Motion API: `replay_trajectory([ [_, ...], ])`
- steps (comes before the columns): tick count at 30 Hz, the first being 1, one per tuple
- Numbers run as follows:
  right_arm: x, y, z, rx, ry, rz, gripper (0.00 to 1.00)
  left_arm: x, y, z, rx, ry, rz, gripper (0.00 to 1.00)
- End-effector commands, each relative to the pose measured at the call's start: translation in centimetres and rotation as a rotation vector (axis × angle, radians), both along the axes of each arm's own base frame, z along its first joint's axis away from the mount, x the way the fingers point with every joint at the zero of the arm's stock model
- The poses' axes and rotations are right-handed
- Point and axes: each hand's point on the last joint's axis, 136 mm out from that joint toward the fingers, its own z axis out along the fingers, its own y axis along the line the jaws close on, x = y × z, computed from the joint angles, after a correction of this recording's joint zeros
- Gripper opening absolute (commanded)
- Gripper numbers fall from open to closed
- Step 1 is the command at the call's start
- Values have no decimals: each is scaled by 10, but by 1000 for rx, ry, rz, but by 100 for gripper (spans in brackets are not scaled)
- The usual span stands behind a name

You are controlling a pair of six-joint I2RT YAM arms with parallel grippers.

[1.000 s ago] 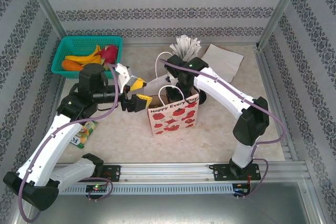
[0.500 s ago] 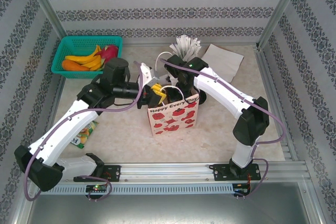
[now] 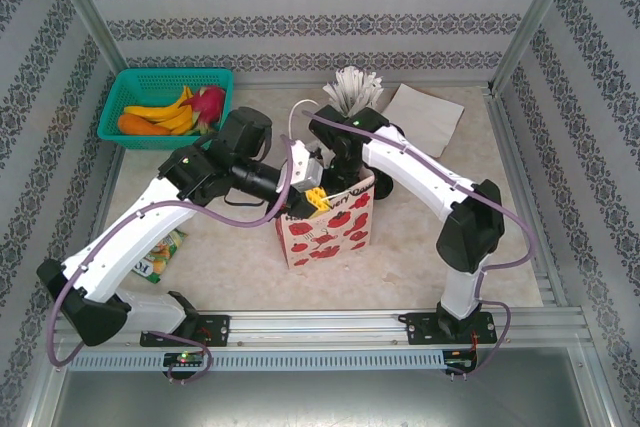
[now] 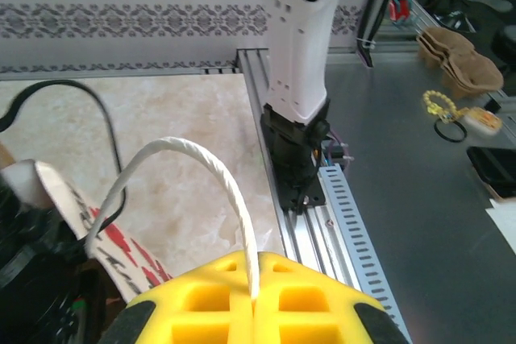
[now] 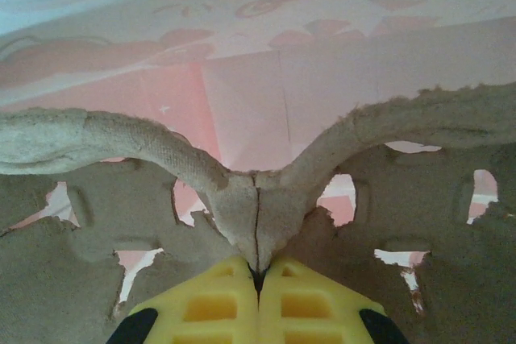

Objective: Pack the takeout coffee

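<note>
Near the middle of the table point(image 3: 400, 267), a red-and-white paper bag point(image 3: 335, 232) stands with its mouth pulled open. Your left hand point(image 4: 255, 300) is fully closed. Its yellow fingers pinch the bag's white rope handle point(image 4: 201, 163).

Your right hand point(image 5: 258, 278) is down inside the bag, clamped on the raised middle ridge of the brown pulp tray point(image 5: 113, 147), with the bag's pink inner wall just behind it. So the tray is inside the bag and gripped. Whether it rests on the bottom cannot be told.

The step in hand looks like lowering the tray. Hold the handle taut and steady, bring the tray straight down and level, and let go only once it sits flat. Then lift out vertically so the fingers miss the bag's rim.

Beyond the bag, toward the far edge, stands a cup of straws point(image 3: 350, 87). A green basket point(image 3: 112, 112) of fruit sits in the far left corner.
</note>
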Motion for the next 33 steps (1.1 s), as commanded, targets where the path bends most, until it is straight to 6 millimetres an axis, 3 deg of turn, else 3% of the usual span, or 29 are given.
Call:
replay_trajectory([
  [1,-4,1,-5,-41,46,-18,0,-24,-2,9,-32,-21,-139,0],
  [8,-3,-1,-19,-84,68,-37,0,-28,-1,13,-73,-95,-145,0],
  [16,-3,9,-15,-6,-3,19,0,-11,-1,11,-87,-136,-41,7],
  [20,-9,0,-25,-71,-19,86,0,-4,2,11,-86,-120,-9,9],
  [27,-3,-3,-31,-77,-106,127,0,25,10,11,-86,-92,116,33],
  [33,0,0,-36,-63,-126,145,0,44,38,30,-218,-59,210,56],
])
